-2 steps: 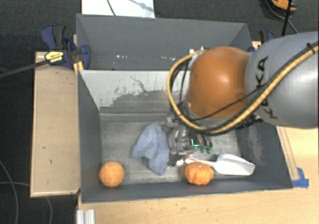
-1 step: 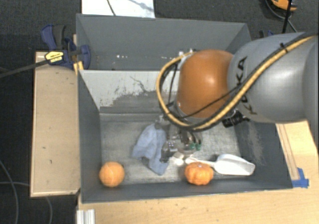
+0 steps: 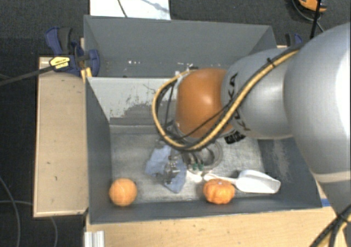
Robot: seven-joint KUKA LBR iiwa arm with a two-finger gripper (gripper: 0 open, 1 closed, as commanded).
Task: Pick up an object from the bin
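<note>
Ball front-left in bin, cloth centre; fruit before scoop, right

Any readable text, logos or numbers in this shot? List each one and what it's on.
"KUKA": black letters running up the silver arm. A cable crosses them, so only part of it reads cleanly.
Blue cloth, white scoop, orange balls: no text visible on any of them.

The grey bin is carrying a blue cloth, an orange ball, a ridged orange fruit and a white scoop.
</note>
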